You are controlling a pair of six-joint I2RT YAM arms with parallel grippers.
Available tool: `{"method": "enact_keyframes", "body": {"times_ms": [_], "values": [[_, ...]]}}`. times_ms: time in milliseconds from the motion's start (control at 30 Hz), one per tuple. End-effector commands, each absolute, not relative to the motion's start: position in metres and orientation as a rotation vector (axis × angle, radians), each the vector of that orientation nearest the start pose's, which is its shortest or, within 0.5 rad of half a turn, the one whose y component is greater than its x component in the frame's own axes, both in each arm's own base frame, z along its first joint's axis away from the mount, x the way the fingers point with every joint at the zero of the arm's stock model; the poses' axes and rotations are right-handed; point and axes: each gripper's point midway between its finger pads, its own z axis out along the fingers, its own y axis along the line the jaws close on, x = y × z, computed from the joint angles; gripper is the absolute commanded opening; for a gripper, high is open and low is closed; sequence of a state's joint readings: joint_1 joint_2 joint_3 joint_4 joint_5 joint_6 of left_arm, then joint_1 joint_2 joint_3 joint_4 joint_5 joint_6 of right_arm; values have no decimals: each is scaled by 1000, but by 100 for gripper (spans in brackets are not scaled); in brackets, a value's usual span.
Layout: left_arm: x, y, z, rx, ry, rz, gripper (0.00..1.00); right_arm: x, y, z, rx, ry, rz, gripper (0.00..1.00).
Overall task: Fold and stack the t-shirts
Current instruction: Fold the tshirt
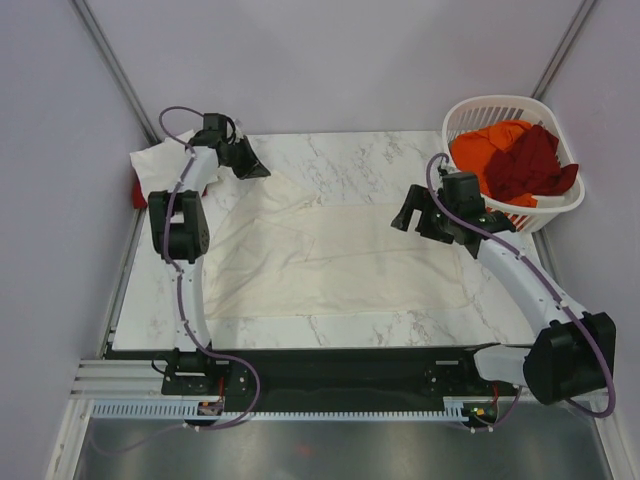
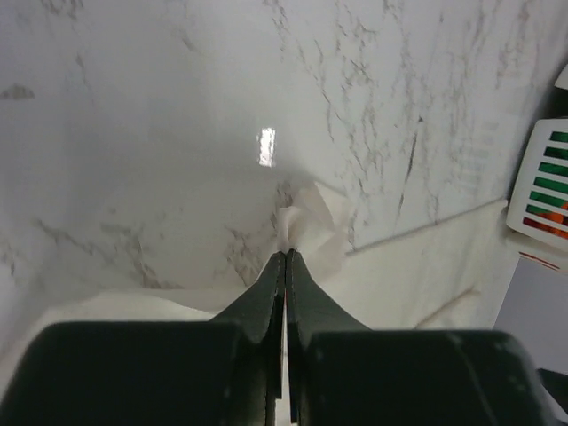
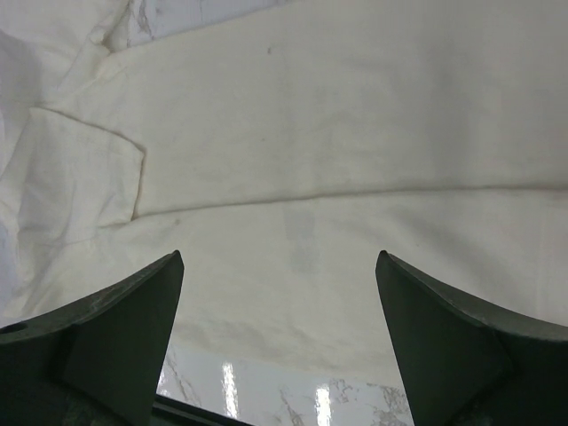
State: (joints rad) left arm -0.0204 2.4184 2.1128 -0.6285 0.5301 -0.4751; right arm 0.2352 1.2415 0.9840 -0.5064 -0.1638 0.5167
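Left claw [image 2: 287,255] is pinched tight on an edge of the cream shirt [image 1: 330,250], with a small tuft poking out just past its tips. Right claw [image 3: 280,259] hangs with fingers wide apart, gripping nothing, and the shirt lies spread flat on the counter [image 1: 380,160] right beneath it. Near the right claw, on its outer side, sits the basket [image 1: 468,112], with red cloth [image 1: 530,165] and orange cloth [image 1: 485,148] heaped inside.
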Motion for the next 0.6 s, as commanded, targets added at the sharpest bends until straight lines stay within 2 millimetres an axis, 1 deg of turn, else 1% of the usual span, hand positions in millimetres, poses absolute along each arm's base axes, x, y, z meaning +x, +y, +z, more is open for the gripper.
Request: {"method": "enact_keyframes", "body": {"times_ms": [0, 33, 67, 100, 133, 167, 200, 233, 267, 300, 333, 367, 400, 433, 467, 500, 533, 567], "values": [[541, -115, 173, -284, 2370, -803, 2, 358, 119, 190, 279, 2286, 375, 98], [533, -118, 174, -279, 2377, -789, 2, 368, 119, 176, 291, 2322, 335, 98], [517, -119, 183, -271, 2379, -788, 2, 384, 112, 187, 314, 2285, 269, 98], [509, -120, 187, -266, 2378, -782, 2, 393, 111, 184, 318, 2291, 241, 98], [501, -119, 193, -266, 2371, -744, 2, 410, 110, 176, 309, 2313, 190, 98], [493, -116, 196, -271, 2370, -722, 2, 419, 109, 171, 308, 2326, 145, 98], [479, -109, 205, -286, 2353, -679, 2, 427, 97, 146, 328, 2380, 15, 98], [473, -107, 209, -288, 2345, -662, 2, 442, 92, 154, 331, 2354, -42, 98], [467, -105, 212, -288, 2339, -653, 2, 448, 85, 148, 349, 2353, -107, 98], [457, -105, 218, -275, 2331, -657, 2, 455, 77, 141, 367, 2351, -163, 98], [451, -109, 221, -258, 2330, -679, 2, 462, 72, 117, 377, 2384, -227, 97], [444, -110, 218, -251, 2343, -693, 2, 472, 71, 115, 393, 2378, -223, 95], [440, -112, 219, -239, 2342, -708, 2, 478, 71, 106, 403, 2390, -229, 91], [434, -114, 226, -224, 2331, -727, 2, 486, 70, 90, 410, 2407, -261, 90], [428, -113, 222, -216, 2344, -724, 2, 491, 68, 83, 427, 2410, -269, 89], [424, -112, 221, -209, 2345, -716, 2, 493, 65, 76, 445, 2414, -277, 88], [420, -109, 227, -204, 2331, -692, 2, 497, 65, 64, 455, 2425, -278, 88], [416, -107, 223, -198, 2340, -672, 2, 500, 66, 59, 469, 2432, -248, 88]]}}
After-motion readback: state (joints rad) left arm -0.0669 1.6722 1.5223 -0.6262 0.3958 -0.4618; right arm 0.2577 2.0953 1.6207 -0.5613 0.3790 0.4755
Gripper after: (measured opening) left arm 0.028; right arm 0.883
